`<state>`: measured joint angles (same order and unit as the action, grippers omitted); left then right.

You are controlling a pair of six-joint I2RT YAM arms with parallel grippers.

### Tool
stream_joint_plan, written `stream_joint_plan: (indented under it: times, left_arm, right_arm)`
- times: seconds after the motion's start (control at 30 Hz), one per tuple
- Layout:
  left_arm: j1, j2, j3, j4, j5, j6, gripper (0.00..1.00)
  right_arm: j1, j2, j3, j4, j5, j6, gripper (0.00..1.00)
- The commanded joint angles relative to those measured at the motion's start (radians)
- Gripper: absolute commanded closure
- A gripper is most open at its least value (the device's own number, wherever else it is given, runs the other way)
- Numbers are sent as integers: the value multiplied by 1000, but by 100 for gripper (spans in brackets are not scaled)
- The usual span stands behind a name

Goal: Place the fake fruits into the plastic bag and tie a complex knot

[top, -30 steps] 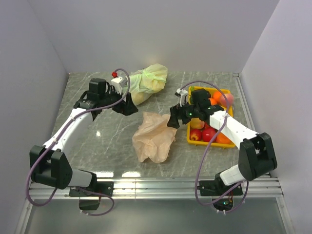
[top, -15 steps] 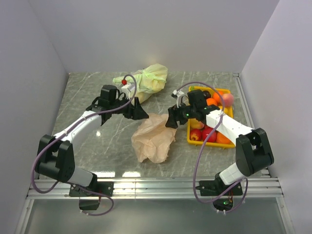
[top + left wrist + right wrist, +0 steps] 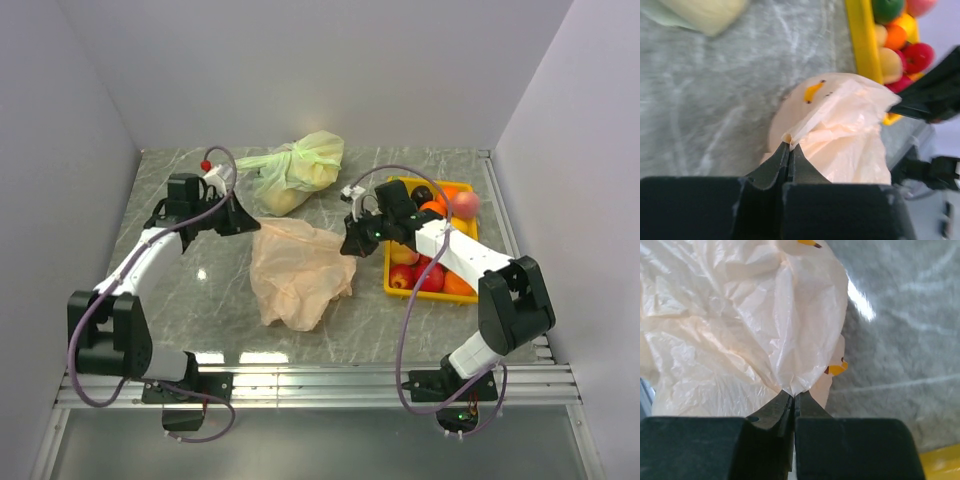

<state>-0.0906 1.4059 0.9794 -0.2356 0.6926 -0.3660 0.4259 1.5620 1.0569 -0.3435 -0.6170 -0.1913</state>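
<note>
Two arms on this one, two claws, and both are busy with the same thing: the single peach-orange plastic bag (image 3: 295, 275) lying crumpled on the grey marbled worktop (image 3: 220, 300), just left of the one yellow tray (image 3: 389, 275). The left arm (image 3: 150, 250) rises from its base at the near edge, elbow bent, wrist turned inward toward the bag's far left corner. There the left claw (image 3: 245, 223) is pressed together on a fold of the film, and the left wrist view shows the tips meeting with the plastic caught between them. The right arm (image 3: 460, 262) angles across the tray's near left part, forearm pointing left. The right claw (image 3: 348, 243) is closed tight too, nipping the bag's far right edge. So the bag's far edge runs between the two pinches. The fake fruits (image 3: 428, 276) sit heaped in the tray: red apples, oranges, a peach, a lemon, a dark piece, with the arm covering too much for a full count. One pale yellow-green knotted bag (image 3: 305, 165) rests at the back. Two small orange marks (image 3: 812, 91) are printed on the peach film, too small to read.
</note>
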Motion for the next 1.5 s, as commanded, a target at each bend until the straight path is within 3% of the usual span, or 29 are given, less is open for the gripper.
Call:
stream_joint_plan:
  times: [0.0,0.1,0.2,0.23,0.3,0.5,0.63,0.77,0.97,1.1,1.2,1.23,1.27,1.3,1.33,1.47]
  left_arm:
    - [48,-114,44,-28,-249,119,100]
    - [39,-81,36,-27,-268,95,100]
    - [20,-9,53,-36,-228,14,100]
    - [19,5,57,-34,-223,-7,100]
    - [19,42,64,-22,-223,-60,100]
    - [26,146,114,-51,-294,-166,100]
    - [29,225,134,-53,-266,-221,100]
    - [31,286,150,-39,-237,-260,100]
    - [31,353,191,-64,-197,-252,100]
    - [31,360,183,-48,-174,-245,97]
    - [31,343,170,-47,-142,-237,86]
    - [31,337,166,-51,-130,-229,75]
    - [32,329,171,-62,-116,-217,69]
    - [37,312,180,-82,-87,-173,55]
    - [45,303,200,-117,-62,-145,50]
    - [130,182,228,-177,13,-24,35]
  right_arm:
    - [-12,4,43,-121,97,-115,100]
    - [-7,29,95,-100,131,-54,100]
    - [-7,55,199,-115,155,18,61]
    - [-7,31,213,-114,166,70,37]
    - [-9,-25,201,-82,181,136,4]
    - [2,-325,-26,-14,7,217,2]
    - [118,-445,-184,38,71,165,2]
    - [247,-432,-290,165,207,150,1]
    - [433,-315,-258,285,339,36,0]
    - [499,-220,-224,432,492,42,0]
    - [516,-152,-186,477,601,39,8]
    - [516,-125,-166,468,611,46,34]
    - [514,-111,-120,451,614,49,51]
    - [513,-105,-100,405,590,65,89]
    - [508,-111,-81,385,580,81,100]
    - [450,-157,12,325,433,217,100]
